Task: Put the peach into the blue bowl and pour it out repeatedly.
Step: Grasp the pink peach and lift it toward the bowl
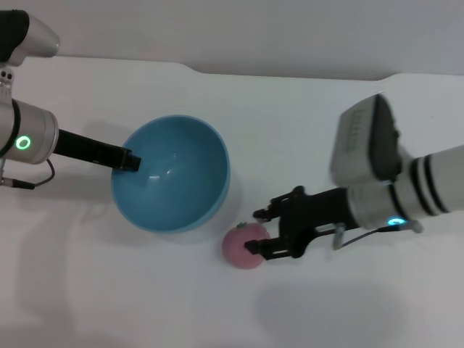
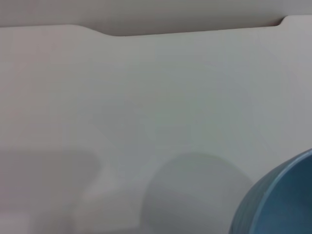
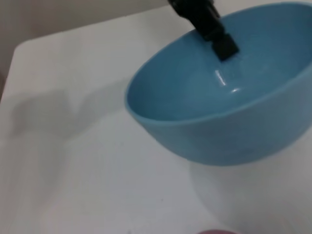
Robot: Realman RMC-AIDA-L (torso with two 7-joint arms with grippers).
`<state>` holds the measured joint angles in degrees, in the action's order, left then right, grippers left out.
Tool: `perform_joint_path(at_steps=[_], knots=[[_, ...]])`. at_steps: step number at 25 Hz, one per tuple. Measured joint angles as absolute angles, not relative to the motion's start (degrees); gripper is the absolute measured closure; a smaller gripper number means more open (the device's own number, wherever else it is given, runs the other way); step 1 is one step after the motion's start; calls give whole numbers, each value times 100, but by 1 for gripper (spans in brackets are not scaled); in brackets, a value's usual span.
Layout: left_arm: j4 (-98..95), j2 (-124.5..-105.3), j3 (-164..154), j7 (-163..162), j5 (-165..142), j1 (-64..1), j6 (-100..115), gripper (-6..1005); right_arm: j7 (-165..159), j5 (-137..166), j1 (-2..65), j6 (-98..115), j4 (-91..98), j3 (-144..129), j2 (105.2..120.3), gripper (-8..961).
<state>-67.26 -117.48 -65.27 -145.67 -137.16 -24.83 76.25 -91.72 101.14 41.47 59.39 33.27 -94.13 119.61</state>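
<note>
Desk [image 1: 304, 109] surface is white and carries both task items near its middle, towards the front edge.

The blue bowl [image 1: 174, 174] is the larger item. It is held tilted and raised off the desk, as the right wrist view shows by the pale shadow beneath its base, with the opening turned up and slightly towards the left and back. The left gripper [image 1: 125, 159] is clamped on the rim at the bowl's left side; one dark finger is seen inside the wall, so the jaws are closed on the bowl. The bowl is seen empty.

The right gripper [image 1: 262, 230] is reached in from the right edge of the desk, low over the surface. Its two dark fingers are spread, one behind the fruit and one over its middle, and are judged open, not yet closed.

The peach [image 1: 243, 245] lies on the desk just beside the front-right of the bowl's lower rim. It sits partly under the front right fingertip and slightly to its left, so the right arm is the nearer one. The fruit is near round, so no long axis governs the grasp. The next move is judged to be a closing of the jaws, then a short lift leftward over the rim.
</note>
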Motion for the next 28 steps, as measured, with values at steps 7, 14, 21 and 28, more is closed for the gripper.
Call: perform_joint_path(at_steps=[7,14,21,28], knots=[[-6726,-11763,-6548,-14579,-13716,-2497,7647,1000,-9176,9361,4182,4775,3335,-11068,11981,374],[-6721,-11768,-6672,-14581,-13712,-2532,7611,999,-9175,8889,3993,3765,3370,-11888,11981,378],[-6713,-11777,-6703,-14581,-13669,-2608,7584,1000,-9146,8869,3927,3673,3455,-11887,11965,456],[-6558,-11794,-6719,-14766,-13658,-2779,7452,1000,-9123,8761,3544,3744,3733,-11177,11928,570]])
